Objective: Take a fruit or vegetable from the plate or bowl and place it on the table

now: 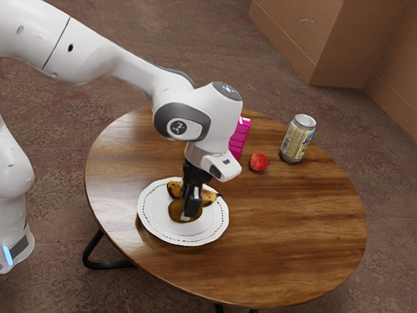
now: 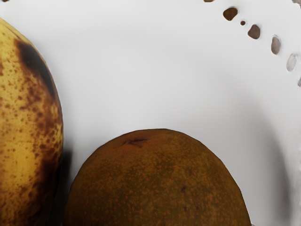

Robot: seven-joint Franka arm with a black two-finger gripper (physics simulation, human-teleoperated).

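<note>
The black gripper (image 1: 192,203) is down over the white plate (image 1: 153,223), at a round brown fruit (image 1: 176,210) that it partly covers. How the gripper stands around this fruit cannot be told. A spotted banana (image 1: 210,197) lies on the plate beside the fruit, partly behind the gripper. In the wrist view the brown fruit (image 2: 157,183) is large and close under the hand, with the banana (image 2: 28,127) next to it and the plate's pale surface (image 2: 141,70) beneath both.
On the round wooden table (image 1: 293,228), a red fruit (image 1: 258,162) lies near a pink box (image 1: 240,138). A can (image 1: 298,139) stands upright beyond the red fruit, toward the exterior view's right.
</note>
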